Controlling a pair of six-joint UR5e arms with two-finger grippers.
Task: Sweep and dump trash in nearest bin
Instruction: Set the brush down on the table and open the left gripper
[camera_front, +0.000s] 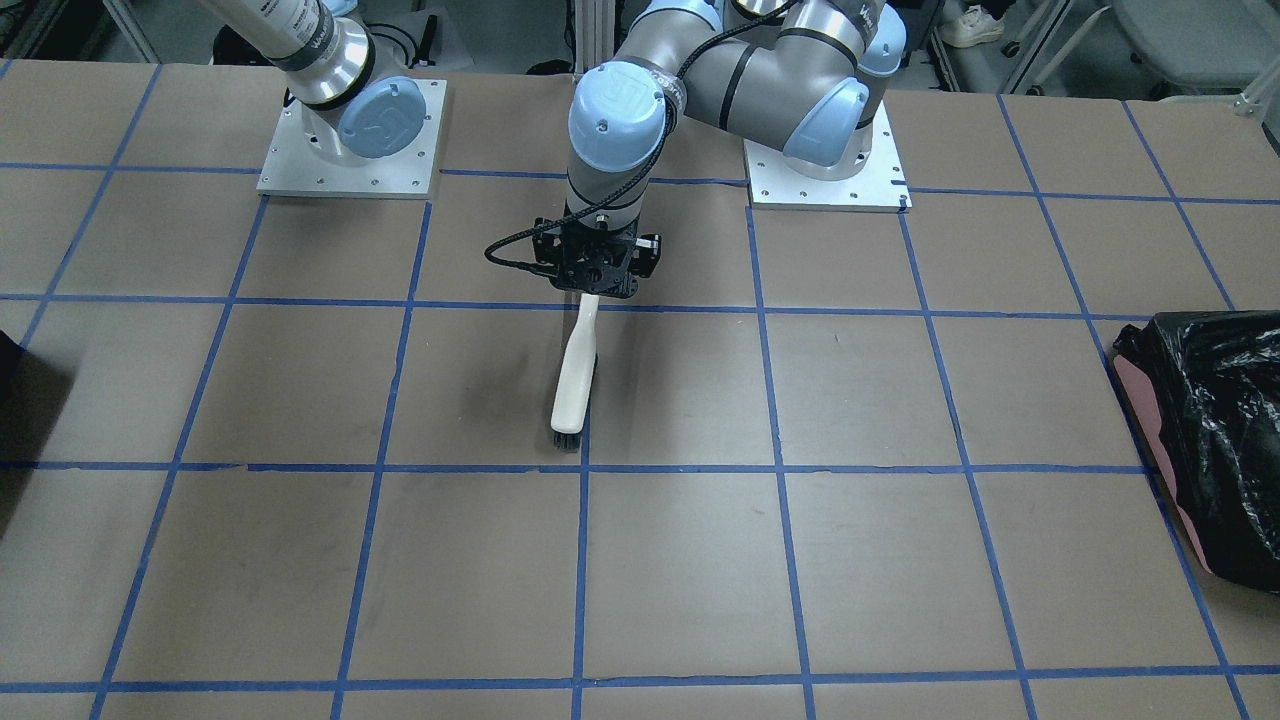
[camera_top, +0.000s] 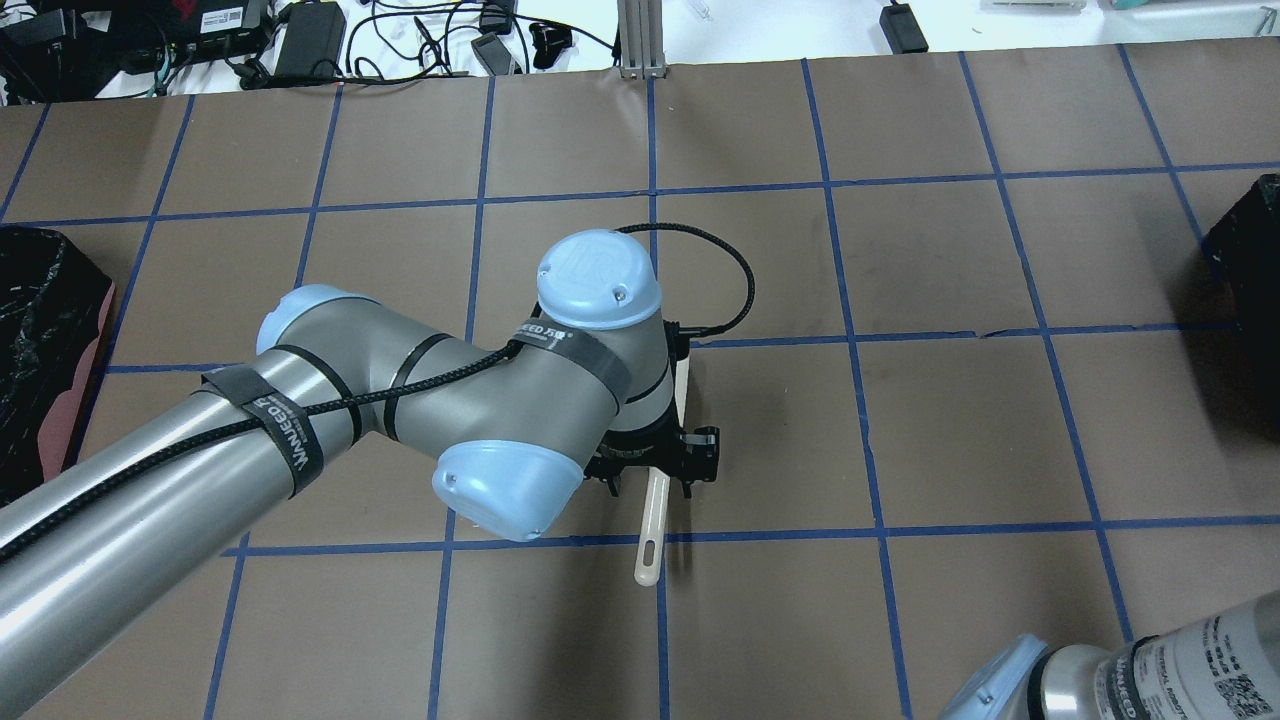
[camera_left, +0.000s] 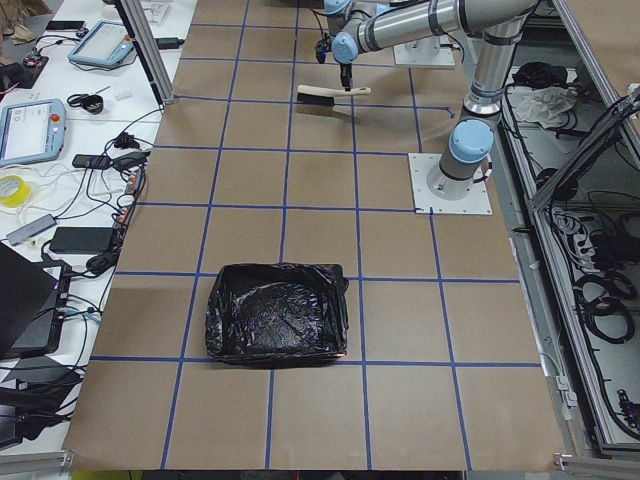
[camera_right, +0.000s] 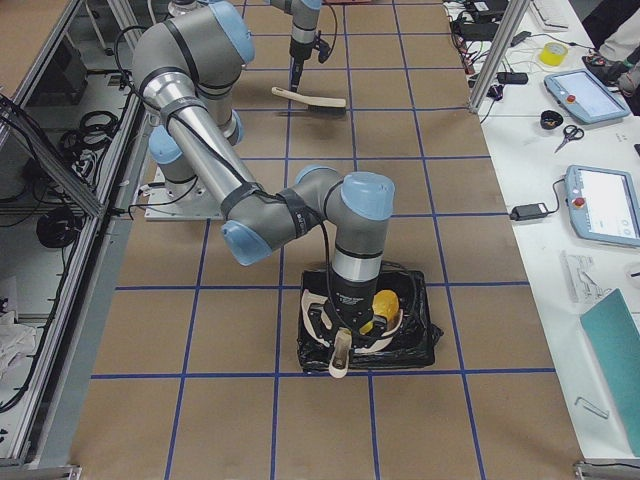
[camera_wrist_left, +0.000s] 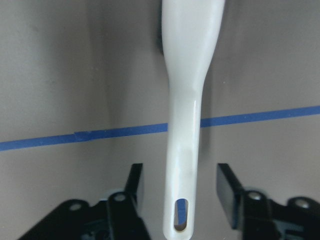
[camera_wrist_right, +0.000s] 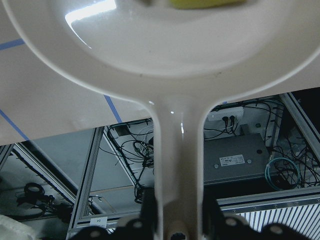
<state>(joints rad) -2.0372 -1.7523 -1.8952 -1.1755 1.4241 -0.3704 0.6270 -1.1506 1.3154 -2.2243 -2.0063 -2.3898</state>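
Closest of all, the dustpan (camera_wrist_right: 172, 65) fills my right wrist view. Its white handle is clamped between the fingers of my right pincer (camera_wrist_right: 179, 216), and a sliver of yellow trash (camera_wrist_right: 205, 2) shows at the top edge. In my left wrist view the brush (camera_wrist_left: 192, 100) lies on the table (camera_wrist_left: 60, 75), and my left pincer (camera_wrist_left: 181, 184) stands apart around its handle with a gap on each side. So I judge the sweeping done and the dumping in hand. Only the right side view shows what matters: the pan hangs over the black bin (camera_right: 418, 345) with the trash resting in it, not yet tipped out. Overhead gives me just a corner of that bin at the table's edge and none of the pan; the front view shows the brush but no pan either. Next, I reckon, my right wrist must tilt the pan's lip downward while keeping it inside the bin's rim, so the scraps slide off and nothing lands on the table.
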